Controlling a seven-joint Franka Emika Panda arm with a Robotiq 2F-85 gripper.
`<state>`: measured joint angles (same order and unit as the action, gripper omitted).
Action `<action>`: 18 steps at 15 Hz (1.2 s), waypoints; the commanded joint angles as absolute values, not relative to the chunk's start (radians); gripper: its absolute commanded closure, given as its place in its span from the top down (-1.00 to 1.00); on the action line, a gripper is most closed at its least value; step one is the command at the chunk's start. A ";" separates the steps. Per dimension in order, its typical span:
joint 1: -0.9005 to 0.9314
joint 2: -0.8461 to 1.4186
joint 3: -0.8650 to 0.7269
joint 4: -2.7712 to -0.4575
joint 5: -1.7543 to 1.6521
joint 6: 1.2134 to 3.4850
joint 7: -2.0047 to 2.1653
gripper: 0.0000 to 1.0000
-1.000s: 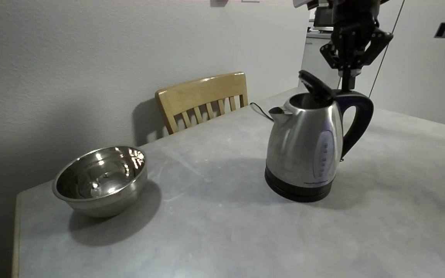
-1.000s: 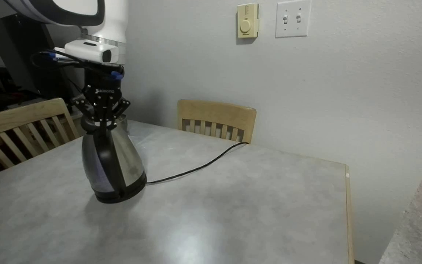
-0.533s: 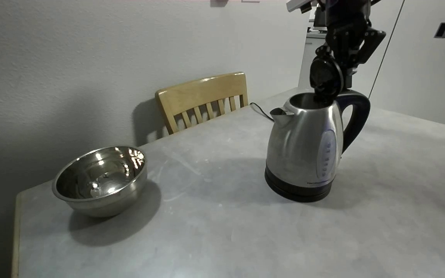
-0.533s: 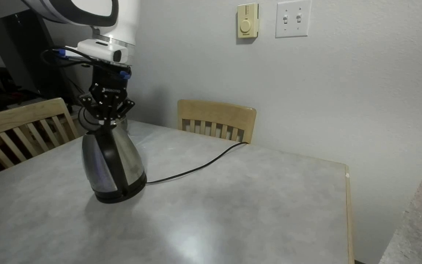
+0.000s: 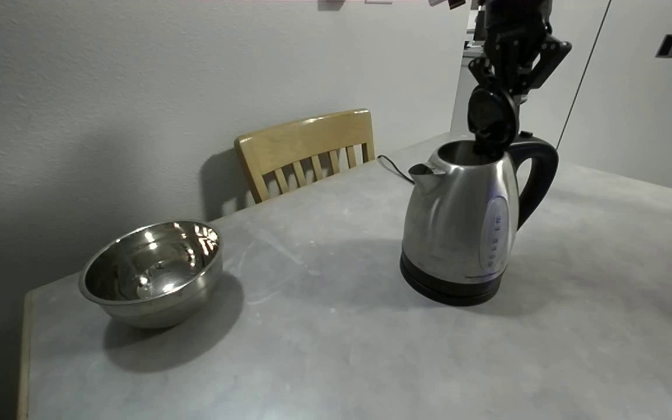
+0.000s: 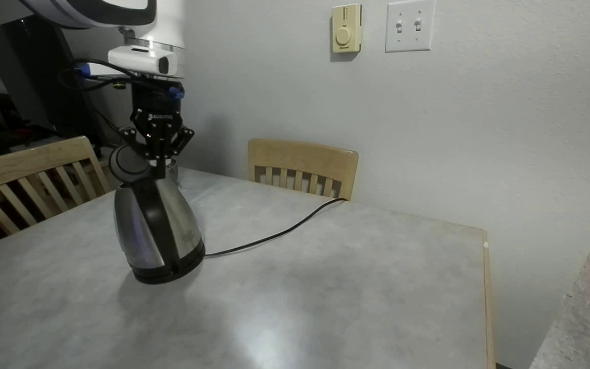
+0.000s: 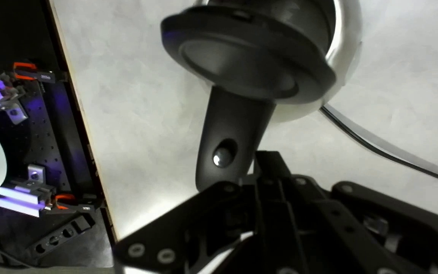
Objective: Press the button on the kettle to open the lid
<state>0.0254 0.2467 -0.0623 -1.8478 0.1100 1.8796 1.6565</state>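
Note:
The steel kettle [image 5: 455,227] stands upright on the table and also shows in an exterior view [image 6: 185,225]. Its round black lid [image 5: 492,116] stands open, nearly upright, at the handle side; it also shows in the wrist view [image 7: 242,68]. The button [image 7: 223,155] is a small glossy tab on top of the black handle, and it shows as a small bump in an exterior view [image 5: 525,135]. My gripper [image 7: 271,163] is shut and empty. Its fingertips [image 6: 160,169] are just above the handle top, beside the button and apart from it, behind the lid.
A steel bowl [image 5: 152,274] stands on the table at the far end from the gripper. A black cord [image 6: 279,233] runs from the kettle base to the table edge. Wooden chairs [image 6: 302,159] stand at the table, near the wall.
The lid has swung from half open to nearly upright. My gripper has shifted sideways, and the button now shows. The kettle has turned slightly.

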 commanded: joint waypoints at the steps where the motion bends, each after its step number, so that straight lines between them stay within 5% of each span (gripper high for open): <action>1: 0.030 0.175 -0.062 -1.912 0.069 1.932 1.644 -1.00; 10: 0.008 0.137 -0.052 -1.924 0.080 1.941 1.471 -1.00; 11: 0.005 0.141 -0.052 -1.923 0.091 1.947 1.431 -0.48; 13: 0.004 0.144 -0.052 -1.923 0.103 1.955 1.371 -0.34; 18: -0.004 0.153 -0.054 -1.918 0.163 1.982 1.236 0.38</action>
